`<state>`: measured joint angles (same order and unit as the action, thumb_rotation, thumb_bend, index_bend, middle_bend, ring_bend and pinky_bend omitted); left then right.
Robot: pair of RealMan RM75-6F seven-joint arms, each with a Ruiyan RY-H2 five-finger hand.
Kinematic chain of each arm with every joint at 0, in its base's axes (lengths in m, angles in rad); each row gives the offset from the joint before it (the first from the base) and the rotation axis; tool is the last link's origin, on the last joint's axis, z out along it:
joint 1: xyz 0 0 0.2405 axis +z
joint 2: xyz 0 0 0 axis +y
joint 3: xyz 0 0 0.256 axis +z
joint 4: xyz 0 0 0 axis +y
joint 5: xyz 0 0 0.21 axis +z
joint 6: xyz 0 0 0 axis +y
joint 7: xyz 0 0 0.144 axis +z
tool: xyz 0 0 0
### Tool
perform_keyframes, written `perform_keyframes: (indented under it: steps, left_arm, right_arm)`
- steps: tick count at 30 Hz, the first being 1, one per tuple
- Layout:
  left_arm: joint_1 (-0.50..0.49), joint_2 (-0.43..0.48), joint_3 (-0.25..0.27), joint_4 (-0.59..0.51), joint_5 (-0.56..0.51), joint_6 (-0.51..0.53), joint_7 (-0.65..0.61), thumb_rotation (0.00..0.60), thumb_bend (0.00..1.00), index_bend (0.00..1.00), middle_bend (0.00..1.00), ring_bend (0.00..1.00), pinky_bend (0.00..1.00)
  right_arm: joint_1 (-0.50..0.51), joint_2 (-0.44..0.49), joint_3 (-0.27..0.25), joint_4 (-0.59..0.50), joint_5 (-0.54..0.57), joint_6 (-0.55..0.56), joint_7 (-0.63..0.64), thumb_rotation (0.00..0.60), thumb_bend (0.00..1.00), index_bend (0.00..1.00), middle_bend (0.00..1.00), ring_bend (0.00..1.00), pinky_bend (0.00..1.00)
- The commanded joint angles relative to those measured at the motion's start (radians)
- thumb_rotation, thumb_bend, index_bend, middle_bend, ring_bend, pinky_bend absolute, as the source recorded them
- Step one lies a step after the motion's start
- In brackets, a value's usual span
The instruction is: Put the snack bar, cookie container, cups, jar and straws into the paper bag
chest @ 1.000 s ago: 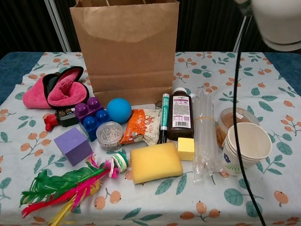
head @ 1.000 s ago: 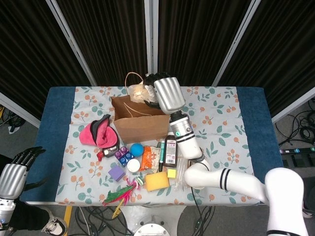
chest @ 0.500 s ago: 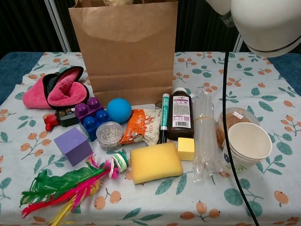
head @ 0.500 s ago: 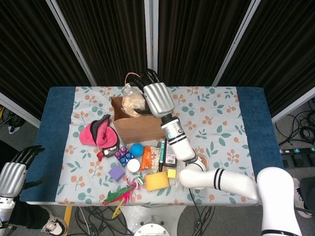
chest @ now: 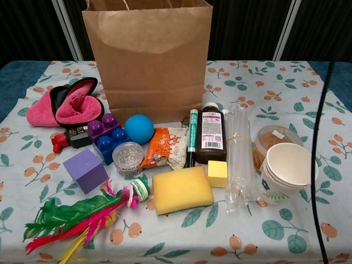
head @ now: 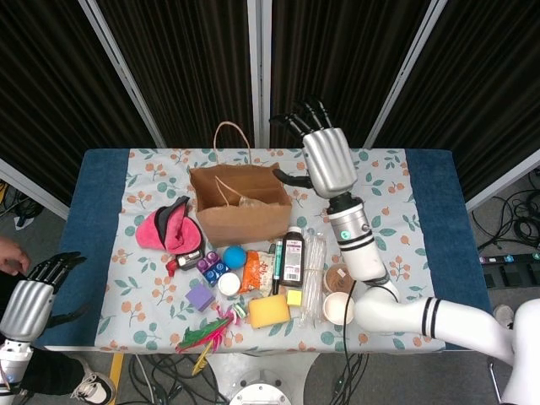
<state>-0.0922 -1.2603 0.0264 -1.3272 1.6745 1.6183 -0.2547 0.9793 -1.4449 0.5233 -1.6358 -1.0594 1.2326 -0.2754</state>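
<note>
**Right hand raised beside the bag**

The silver right hand (head: 327,160) hovered empty, fingers spread, at three o'clock of the open brown paper bag (head: 240,205). A clear wrapped item (head: 250,202) lay inside. The silver left hand (head: 29,299) hung off the floral-clothed table (head: 396,211) at eight o'clock.

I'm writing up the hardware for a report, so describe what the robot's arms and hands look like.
The right hand has a ribbed silver metal back and black fingers. Its wrist is a silver cylinder with a small green mark, and the right arm is glossy white in rounded segments with black bands. The left hand matches: ribbed silver back, black fingers. A thin black cable crosses the chest view.
</note>
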Motion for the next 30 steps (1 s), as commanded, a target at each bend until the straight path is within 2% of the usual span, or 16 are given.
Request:
perform_keyframes:
  steps: [1,3,7,13,17,20,24,30]
  left_arm:
    - [0.002,0.004,0.005,-0.016,0.007,0.005,0.016,0.6,0.1,0.25,0.28,0.2,0.25]
    - [0.005,0.007,0.007,-0.025,0.009,0.007,0.025,0.6,0.1,0.25,0.28,0.2,0.25]
    - [0.008,0.015,0.013,-0.041,0.01,0.002,0.037,0.6,0.1,0.25,0.28,0.2,0.25]
    - [0.003,0.014,0.014,-0.065,0.019,-0.003,0.055,0.6,0.1,0.25,0.28,0.2,0.25]
    - [0.003,0.012,0.016,-0.077,0.024,-0.003,0.071,0.6,0.1,0.25,0.28,0.2,0.25]
    - [0.006,0.011,0.019,-0.083,0.029,0.002,0.081,0.6,0.1,0.25,0.28,0.2,0.25]
    - [0.015,0.009,0.022,-0.084,0.033,0.014,0.088,0.6,0.1,0.25,0.28,0.2,0.25]
    - [0.027,0.01,0.027,-0.071,0.039,0.033,0.084,0.6,0.1,0.25,0.28,0.2,0.25]
  right_arm:
    - [-0.054,0.055,-0.024,-0.067,-0.014,0.005,0.033,0.6,0.0,0.27,0.32,0.12,0.07]
    - [-0.085,0.09,-0.05,-0.109,-0.038,0.004,0.044,0.6,0.0,0.27,0.32,0.12,0.07]
    - [-0.17,0.205,-0.135,-0.221,-0.083,-0.006,0.015,0.6,0.0,0.27,0.32,0.12,0.07]
    - [-0.236,0.475,-0.286,-0.432,0.039,-0.159,-0.207,0.6,0.0,0.25,0.3,0.11,0.06]
    - [-0.243,0.571,-0.377,-0.519,0.094,-0.252,-0.291,0.6,0.0,0.18,0.24,0.06,0.03]
    - [-0.248,0.583,-0.453,-0.546,0.105,-0.298,-0.356,0.6,0.0,0.13,0.2,0.02,0.01]
    - [-0.259,0.522,-0.532,-0.529,0.102,-0.307,-0.431,0.6,0.0,0.09,0.16,0.0,0.0]
    - [-0.284,0.419,-0.564,-0.472,0.036,-0.279,-0.436,0.6,0.0,0.07,0.14,0.0,0.0]
